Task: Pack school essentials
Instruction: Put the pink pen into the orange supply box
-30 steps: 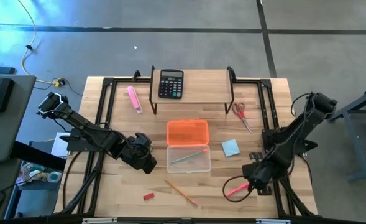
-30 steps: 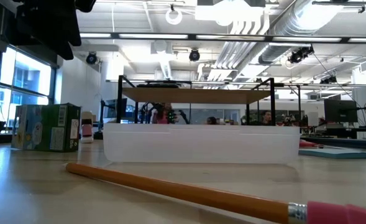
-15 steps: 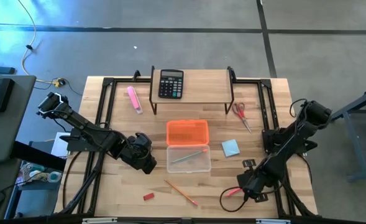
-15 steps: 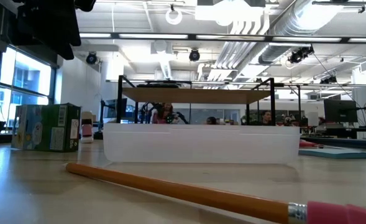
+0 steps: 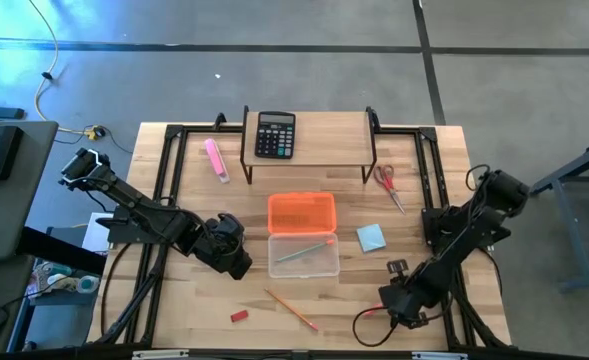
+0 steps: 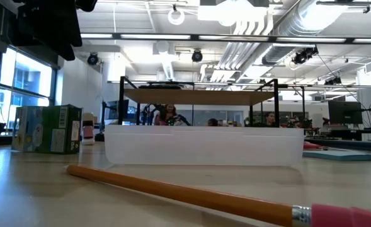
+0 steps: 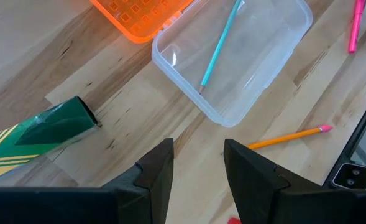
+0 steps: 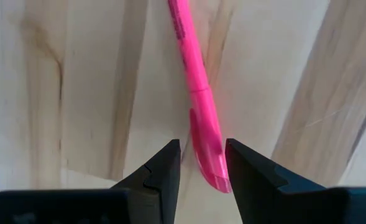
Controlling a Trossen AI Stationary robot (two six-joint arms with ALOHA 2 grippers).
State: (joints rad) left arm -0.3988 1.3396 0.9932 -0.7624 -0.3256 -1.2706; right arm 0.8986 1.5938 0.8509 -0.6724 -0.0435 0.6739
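Right claw is sitting open over the red pen, lower right of the high view, fingers straddling its end, nothing gripped. Judgement: centre on the barrel before closing. Left claw is waiting open, empty, beside the clear box.

Table pale matt wood; box clear glossy plastic.

Two pencils: one green pencil, one orange pencil. One red pen, scissors, notepad, calculator.
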